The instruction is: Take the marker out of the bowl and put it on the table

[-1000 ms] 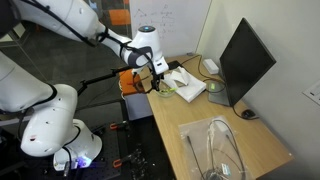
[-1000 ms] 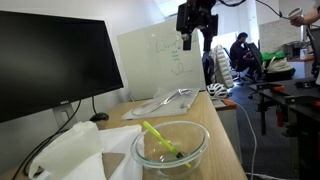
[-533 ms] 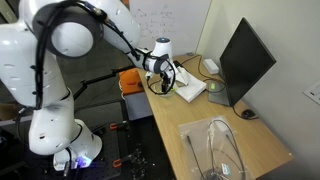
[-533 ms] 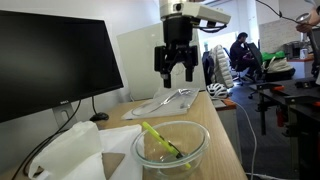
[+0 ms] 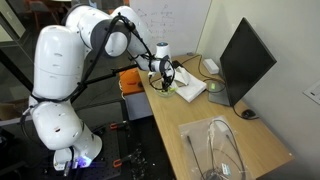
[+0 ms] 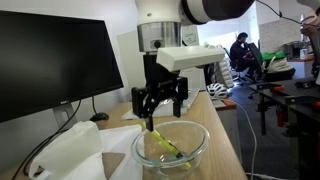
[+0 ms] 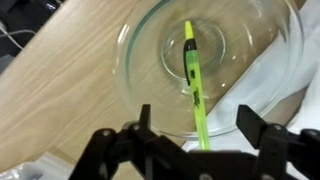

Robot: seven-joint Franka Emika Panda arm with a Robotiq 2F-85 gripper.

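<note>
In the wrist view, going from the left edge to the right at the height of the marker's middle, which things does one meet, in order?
table → left rim of the bowl → marker → white cloth

Bowl [image 7: 128, 62] rim crossed by the marker, white cloth [image 7: 300, 75] alongside

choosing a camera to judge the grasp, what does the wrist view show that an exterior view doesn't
Only the wrist view: the marker seen from above along nearly its whole length, lined up between the two fingers of the open claw.

Only an exterior view: the black monitor, the whiteboard, a person in the background, and the gap between the claw and the bowl seen from the side.

Both: the clear bowl holding the yellow-green marker, the white cloth beside it, the wooden table, and the claw above the bowl.
</note>
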